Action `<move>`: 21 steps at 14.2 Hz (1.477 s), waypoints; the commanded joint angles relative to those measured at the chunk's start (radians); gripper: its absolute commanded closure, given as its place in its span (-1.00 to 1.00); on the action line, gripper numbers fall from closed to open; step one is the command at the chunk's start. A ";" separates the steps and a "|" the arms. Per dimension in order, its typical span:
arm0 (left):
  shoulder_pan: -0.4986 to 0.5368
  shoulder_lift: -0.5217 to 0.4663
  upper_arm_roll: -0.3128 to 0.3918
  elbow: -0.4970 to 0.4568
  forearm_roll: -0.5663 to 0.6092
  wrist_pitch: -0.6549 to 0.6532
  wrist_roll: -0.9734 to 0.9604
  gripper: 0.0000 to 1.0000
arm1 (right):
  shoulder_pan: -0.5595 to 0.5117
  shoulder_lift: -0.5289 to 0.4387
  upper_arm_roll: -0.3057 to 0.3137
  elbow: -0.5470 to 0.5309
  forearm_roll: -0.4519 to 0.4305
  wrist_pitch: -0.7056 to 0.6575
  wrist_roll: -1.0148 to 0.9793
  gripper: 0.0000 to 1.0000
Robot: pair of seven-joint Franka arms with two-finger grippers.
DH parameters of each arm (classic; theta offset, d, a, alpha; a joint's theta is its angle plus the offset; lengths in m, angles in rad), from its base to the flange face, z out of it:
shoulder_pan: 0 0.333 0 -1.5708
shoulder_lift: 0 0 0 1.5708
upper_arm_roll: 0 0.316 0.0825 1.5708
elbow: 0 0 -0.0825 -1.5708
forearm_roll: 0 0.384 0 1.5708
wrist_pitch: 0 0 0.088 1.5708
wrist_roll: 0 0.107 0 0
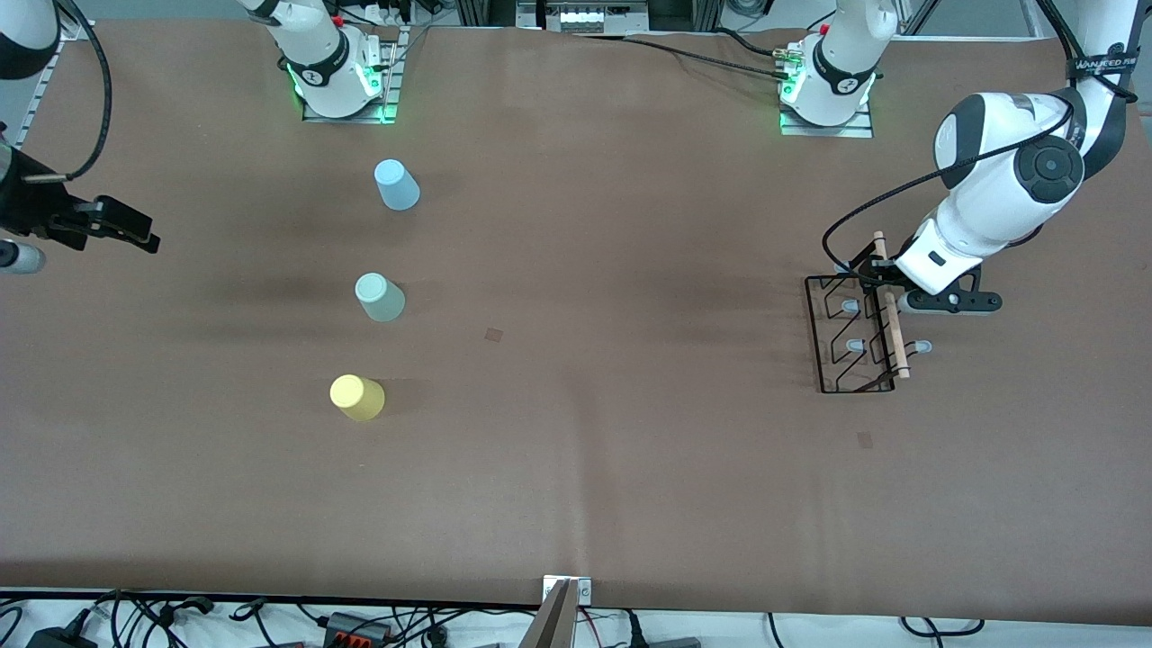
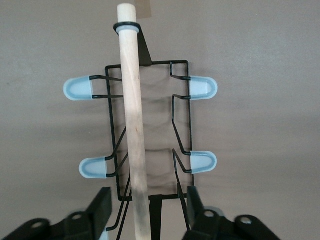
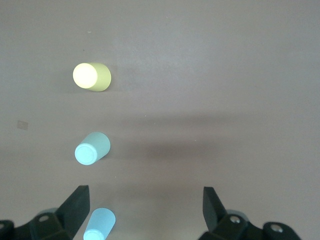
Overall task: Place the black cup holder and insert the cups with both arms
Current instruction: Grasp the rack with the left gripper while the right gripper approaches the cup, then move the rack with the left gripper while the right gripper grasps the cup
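Left gripper [image 2: 145,210] low over black cup holder [image 1: 855,337] at left arm's end of table — fingers [image 2: 100,207] straddling wooden rod handle [image 2: 134,125], gap visible each side, not clamped. In front view rod's long axis runs 12 to 6 o'clock. Right gripper [image 1: 126,229] moves spread wide, holding nothing, above yellow cup [image 1: 357,397], grey-green cup [image 1: 380,298], blue cup [image 1: 396,184] — upside down, in a row.

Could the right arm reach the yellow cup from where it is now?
Probably yes: the right gripper is open above the cups' row, and nothing stands around the yellow cup.
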 commanded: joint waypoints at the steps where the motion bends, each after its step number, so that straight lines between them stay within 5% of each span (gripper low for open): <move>1: 0.005 -0.021 -0.005 -0.053 0.019 0.057 -0.013 0.02 | 0.011 0.032 0.008 -0.005 0.000 -0.004 -0.005 -1.00; 3: 0.005 -0.016 -0.005 -0.058 0.019 0.068 -0.013 0.13 | 0.034 0.059 0.008 -0.006 0.000 -0.004 -0.002 -1.00; 8: 0.011 0.000 -0.005 -0.057 0.018 0.085 -0.023 0.99 | 0.103 0.177 0.008 -0.011 0.003 0.067 0.000 -1.00; 11: -0.006 -0.009 -0.020 -0.044 0.013 0.073 -0.094 0.99 | 0.138 0.259 0.010 -0.018 0.043 0.117 0.071 -1.00; 16: -0.010 -0.001 -0.226 0.049 0.007 0.010 -0.222 1.00 | 0.226 0.323 0.010 -0.084 0.049 0.214 0.200 -1.00; 21: -0.015 0.181 -0.500 0.368 0.009 -0.168 -0.541 1.00 | 0.269 0.330 0.013 -0.187 0.059 0.295 0.239 -1.00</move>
